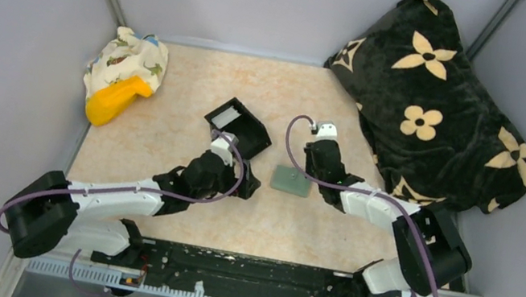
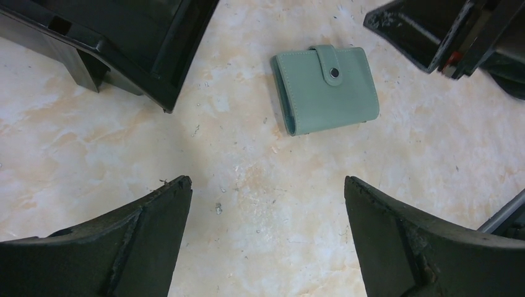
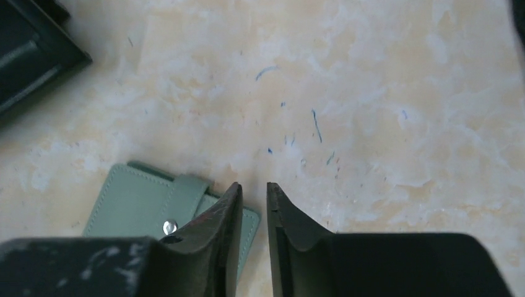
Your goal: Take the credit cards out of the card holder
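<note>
Green wallet (image 2: 325, 90) lies snapped shut at the narrow, empty right gripper (image 3: 253, 185). Left gripper (image 2: 265, 180) gapes wide. No cards are out yet.

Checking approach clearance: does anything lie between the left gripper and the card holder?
Nothing visible does. Only bare table separates the open left gripper from the closed card holder; the black box sits off to the side.

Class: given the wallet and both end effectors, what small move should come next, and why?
Probably the right end effector should slide onto the tab and pinch it to unsnap. The wallet lies closed and snapped, no cards showing; the right jaws, narrowly apart, sit at its edge beside the tab, while the left end effector hovers open, short of it.
</note>
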### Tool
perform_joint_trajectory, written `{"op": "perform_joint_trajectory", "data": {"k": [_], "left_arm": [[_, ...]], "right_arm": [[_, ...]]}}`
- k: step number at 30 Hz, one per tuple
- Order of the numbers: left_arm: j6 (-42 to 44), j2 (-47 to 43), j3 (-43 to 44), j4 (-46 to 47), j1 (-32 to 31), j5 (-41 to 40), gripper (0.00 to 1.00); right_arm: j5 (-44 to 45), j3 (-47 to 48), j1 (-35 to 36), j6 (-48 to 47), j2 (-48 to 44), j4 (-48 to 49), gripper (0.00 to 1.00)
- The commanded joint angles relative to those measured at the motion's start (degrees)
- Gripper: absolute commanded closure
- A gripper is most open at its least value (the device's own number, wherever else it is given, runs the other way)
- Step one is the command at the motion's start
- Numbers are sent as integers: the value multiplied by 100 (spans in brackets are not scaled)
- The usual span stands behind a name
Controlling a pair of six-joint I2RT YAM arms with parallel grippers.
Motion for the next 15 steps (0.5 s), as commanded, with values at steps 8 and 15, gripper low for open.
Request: {"op": "perform_joint_trajectory", "data": {"k": [8, 15], "left_arm": [[-461, -244, -23, -131, -37, -275, 2], [-451, -322, -33, -134, -38, -349, 2]], "right_arm": [[-975, -649, 35, 434, -486, -84, 90], [-989, -792, 352, 391, -817, -339, 91]]}}
